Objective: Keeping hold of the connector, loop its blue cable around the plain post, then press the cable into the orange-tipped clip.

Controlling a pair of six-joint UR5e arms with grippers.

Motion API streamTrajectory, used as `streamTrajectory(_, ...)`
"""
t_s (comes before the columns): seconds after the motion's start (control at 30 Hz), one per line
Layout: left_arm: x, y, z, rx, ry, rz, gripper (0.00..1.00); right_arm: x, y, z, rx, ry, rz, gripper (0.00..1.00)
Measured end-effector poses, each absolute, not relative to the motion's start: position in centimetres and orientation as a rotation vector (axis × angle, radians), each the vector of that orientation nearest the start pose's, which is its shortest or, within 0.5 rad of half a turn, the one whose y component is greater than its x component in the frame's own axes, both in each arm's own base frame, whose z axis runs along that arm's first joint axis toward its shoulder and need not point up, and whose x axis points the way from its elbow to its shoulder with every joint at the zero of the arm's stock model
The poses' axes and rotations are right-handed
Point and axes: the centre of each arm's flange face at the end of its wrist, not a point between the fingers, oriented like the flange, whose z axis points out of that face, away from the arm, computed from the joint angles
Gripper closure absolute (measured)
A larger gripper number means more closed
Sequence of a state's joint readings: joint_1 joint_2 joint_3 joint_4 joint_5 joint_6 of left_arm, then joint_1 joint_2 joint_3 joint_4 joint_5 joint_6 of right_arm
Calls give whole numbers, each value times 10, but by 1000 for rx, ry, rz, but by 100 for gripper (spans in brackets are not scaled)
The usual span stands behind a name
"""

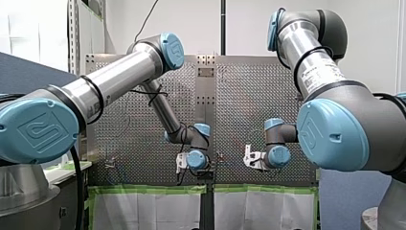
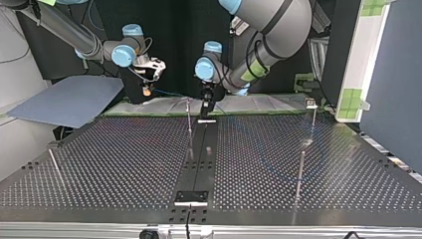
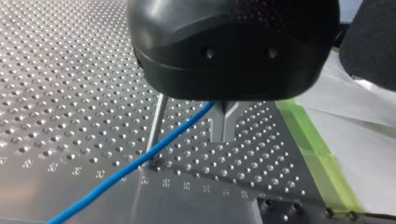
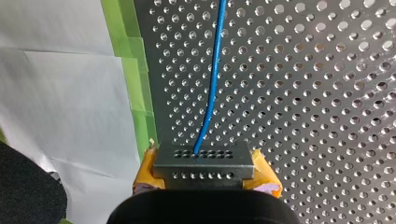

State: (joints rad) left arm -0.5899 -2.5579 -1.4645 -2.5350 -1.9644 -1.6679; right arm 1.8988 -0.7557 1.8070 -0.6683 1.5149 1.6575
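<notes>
Blue-capped shoulders of my left arm (image 1: 110, 81) and right arm (image 1: 335, 129) fill the front view's foreground, both reaching over the perforated metal desk (image 2: 124, 159). At the top view's upper left, my right claw (image 4: 205, 179) grips the connector (image 4: 203, 161), a small metal block drilled with rows of holes, between soft yellow pads (image 4: 145, 173). The thin, smooth blue cable (image 4: 212, 84) leaves the block and runs straight ahead of that claw, across to the top view's upper centre. There it passes just beside the top of the plain post (image 3: 158, 126), a slim upright steel rod. My left claw (image 2: 206, 107) hangs just beside that post, far nearer it than the right. I cannot tell whether the left claw holds anything. I cannot pick out the orange-tipped clip.
</notes>
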Motion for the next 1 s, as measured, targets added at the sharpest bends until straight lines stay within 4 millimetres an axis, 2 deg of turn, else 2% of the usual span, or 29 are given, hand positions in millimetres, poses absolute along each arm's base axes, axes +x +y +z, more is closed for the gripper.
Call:
streamTrajectory(0.53, 520, -454, -13, 161, 1809, -158, 100, 310, -502, -8, 1751, -1340, 1293, 100)
streamTrajectory(1.0, 541, -469, 12, 158, 1803, -180, 100, 309, -522, 3, 1737, -1337, 1291, 100)
